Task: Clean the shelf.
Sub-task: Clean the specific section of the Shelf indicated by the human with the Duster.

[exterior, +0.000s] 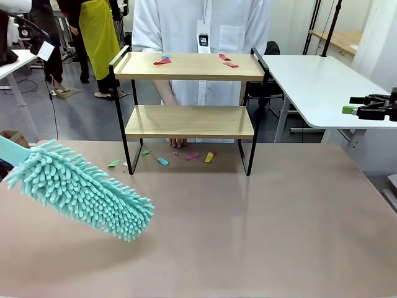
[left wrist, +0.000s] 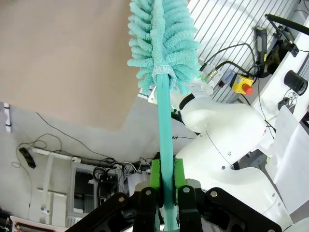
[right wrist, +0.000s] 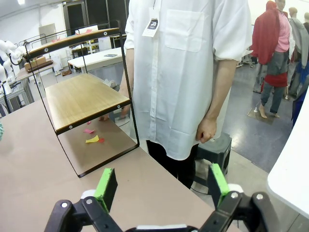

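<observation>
Brown bench (exterior: 279, 223); shelf (exterior: 186, 121) stands well ahead of our left jaws, which are clamped tight on the duster (exterior: 80, 192) handle. Right jaws wide, empty. We'd sweep paper scraps (exterior: 162, 60) off the top board lightly, clear of the frame.

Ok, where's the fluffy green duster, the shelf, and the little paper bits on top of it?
duster (exterior: 80, 189): front view, middle of its fluffy head.
shelf (exterior: 192, 66): front view, bare part of the top board.
paper bits (exterior: 160, 61): front view, the red piece on the top board's left.
</observation>
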{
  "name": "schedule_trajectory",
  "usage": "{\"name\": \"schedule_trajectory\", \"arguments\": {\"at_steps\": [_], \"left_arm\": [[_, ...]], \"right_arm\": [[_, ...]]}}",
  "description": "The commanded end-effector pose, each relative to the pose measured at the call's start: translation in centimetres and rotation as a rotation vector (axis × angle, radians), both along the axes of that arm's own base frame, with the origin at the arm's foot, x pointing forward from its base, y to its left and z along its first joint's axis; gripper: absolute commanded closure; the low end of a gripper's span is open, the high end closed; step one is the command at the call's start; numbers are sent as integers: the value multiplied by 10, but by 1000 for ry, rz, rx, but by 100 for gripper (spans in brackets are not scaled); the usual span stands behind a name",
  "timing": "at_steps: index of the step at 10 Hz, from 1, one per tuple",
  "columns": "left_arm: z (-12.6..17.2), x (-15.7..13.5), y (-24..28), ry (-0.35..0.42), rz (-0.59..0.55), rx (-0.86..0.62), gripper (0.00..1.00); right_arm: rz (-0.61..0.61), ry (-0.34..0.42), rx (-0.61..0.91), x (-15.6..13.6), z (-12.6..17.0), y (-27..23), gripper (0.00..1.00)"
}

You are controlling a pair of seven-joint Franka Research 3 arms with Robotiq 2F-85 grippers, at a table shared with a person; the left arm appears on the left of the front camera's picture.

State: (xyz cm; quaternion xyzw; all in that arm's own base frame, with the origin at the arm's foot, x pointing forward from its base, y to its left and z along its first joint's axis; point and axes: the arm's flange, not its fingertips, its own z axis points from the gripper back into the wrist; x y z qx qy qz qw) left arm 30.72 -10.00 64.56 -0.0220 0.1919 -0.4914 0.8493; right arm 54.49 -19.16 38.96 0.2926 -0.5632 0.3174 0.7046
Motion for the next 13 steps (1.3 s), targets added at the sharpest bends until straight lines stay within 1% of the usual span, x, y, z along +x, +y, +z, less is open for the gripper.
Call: {"name": "schedule_trajectory", "arguments": {"at_steps": [1, 13], "left_arm": [[-2, -3, 2, 1, 5, -27, 87], [-2, -3, 2, 1, 5, -27, 87]], "right_arm": [[3, -6, 0, 0, 3, 2, 0], [3, -6, 0, 0, 3, 2, 0]]}}
